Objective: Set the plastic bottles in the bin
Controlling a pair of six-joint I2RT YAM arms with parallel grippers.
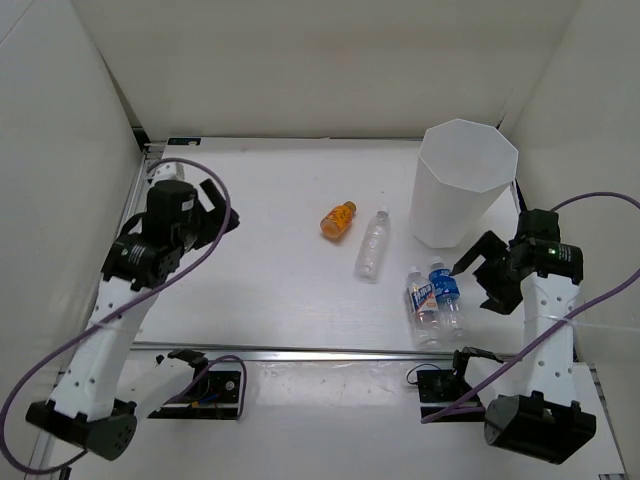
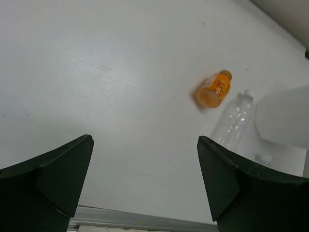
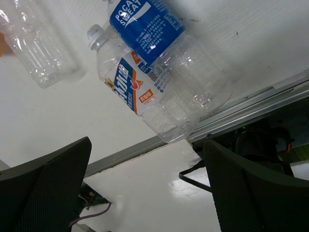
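Right gripper [image 1: 481,280]: gaping wide, empty; I'm aiming across the blue-label bottle [image 1: 447,292] mid-body, missing the neighbour bottle [image 1: 424,300].
Left gripper [image 1: 222,207]: hanging open, empty.

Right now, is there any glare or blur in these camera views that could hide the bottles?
Top external: soft even light, faint shadows, the white bin nearly blends into the walls. Left wrist: the orange bottle is slightly soft; the left end effector is dark, with little detail. Right wrist: the Pocari Sweat bottle label reads clearly; glare spots the glossy surface past the table edge.
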